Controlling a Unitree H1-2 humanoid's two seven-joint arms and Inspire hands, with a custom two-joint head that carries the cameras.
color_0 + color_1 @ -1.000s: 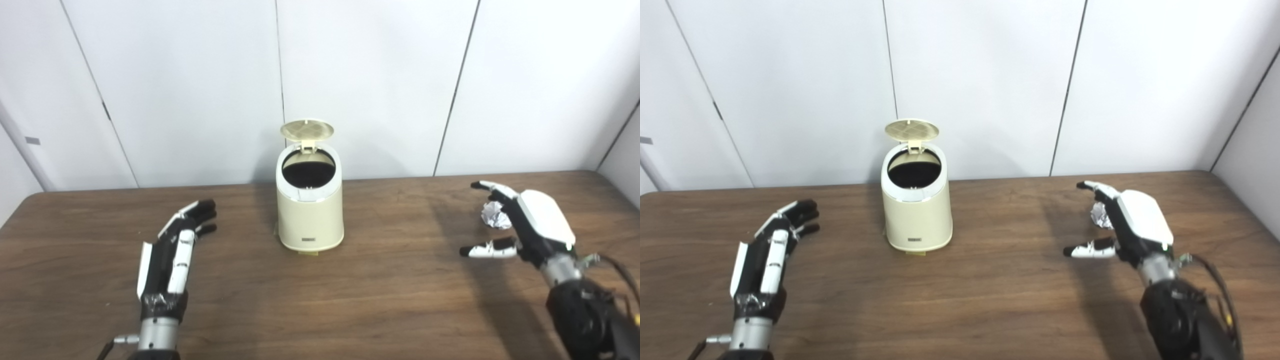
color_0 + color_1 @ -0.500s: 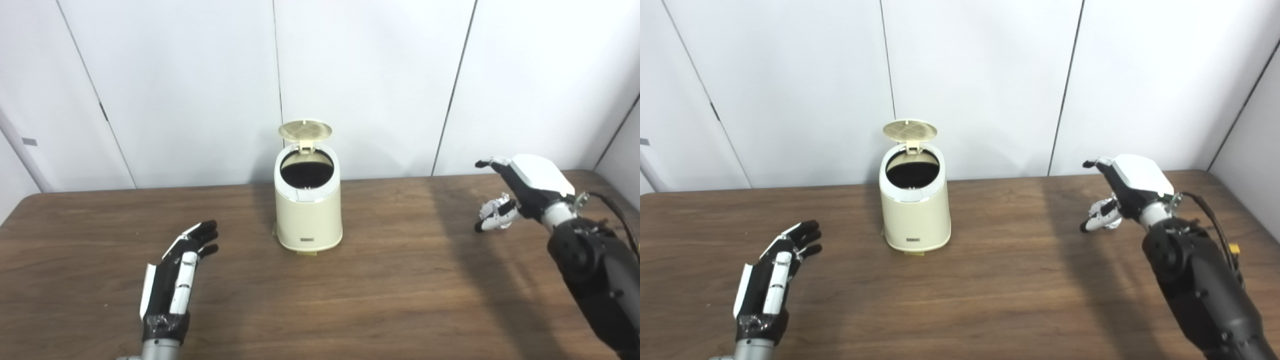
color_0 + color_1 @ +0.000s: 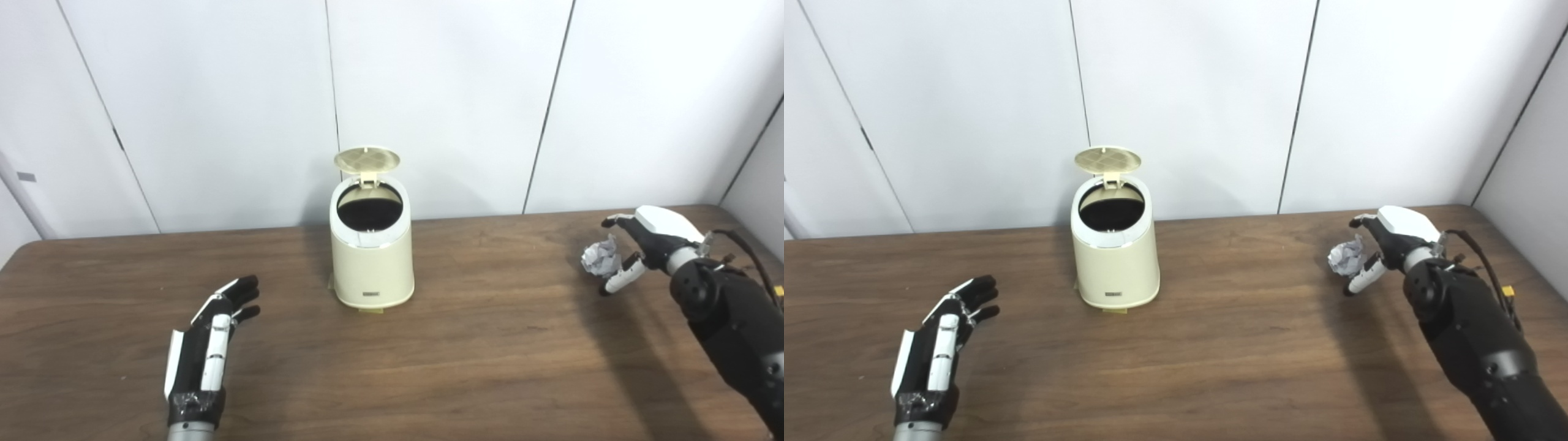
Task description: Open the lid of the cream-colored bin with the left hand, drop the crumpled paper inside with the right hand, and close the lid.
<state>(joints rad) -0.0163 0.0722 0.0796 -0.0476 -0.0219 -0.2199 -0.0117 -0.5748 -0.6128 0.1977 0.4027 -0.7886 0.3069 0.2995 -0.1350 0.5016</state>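
Observation:
The cream-colored bin (image 3: 372,263) stands at the table's middle back with its round lid (image 3: 367,160) tipped up and the dark inside showing. The crumpled paper (image 3: 600,257) lies on the table at the right. My right hand (image 3: 643,242) is just to its right, fingers apart and curved around it, one finger above and the thumb below; I cannot tell whether they touch it. My left hand (image 3: 205,349) is open and empty, well above the table at the front left, well clear of the bin.
The brown wooden table (image 3: 465,367) ends at a white panelled wall (image 3: 453,92) right behind the bin. A cable (image 3: 1488,275) runs along my right forearm.
My right hand rose, then came down to the paper's right side and cupped around it. My left hand sank a little. The camera has shifted a little.

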